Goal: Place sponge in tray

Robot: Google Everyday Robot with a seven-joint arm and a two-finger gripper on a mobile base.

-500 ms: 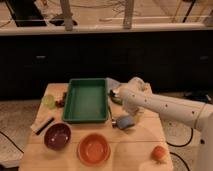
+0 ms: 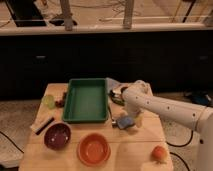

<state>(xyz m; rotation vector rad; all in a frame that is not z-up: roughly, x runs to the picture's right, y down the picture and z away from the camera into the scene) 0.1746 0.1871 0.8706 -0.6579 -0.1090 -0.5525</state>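
Observation:
The sponge (image 2: pixel 128 122), a small blue-grey block, sits low at the table's right of middle, just right of the tray's near right corner. The dark-green rectangular tray (image 2: pixel 86 117) stands at the middle of the wooden table and holds nothing. My gripper (image 2: pixel 131 117) is at the end of the white arm (image 2: pixel 165 107), which reaches in from the right. It is down at the sponge, touching or very close to it. It is open and does not grip the sponge.
A maroon bowl (image 2: pixel 57 136) and an orange bowl (image 2: pixel 93 149) stand in front of the tray. An orange fruit (image 2: pixel 159 153) lies near the front right corner. A yellow-green cup (image 2: pixel 48 101) and a black bar (image 2: pixel 44 125) are at the left. A bluish packet (image 2: pixel 113 83) lies behind the arm.

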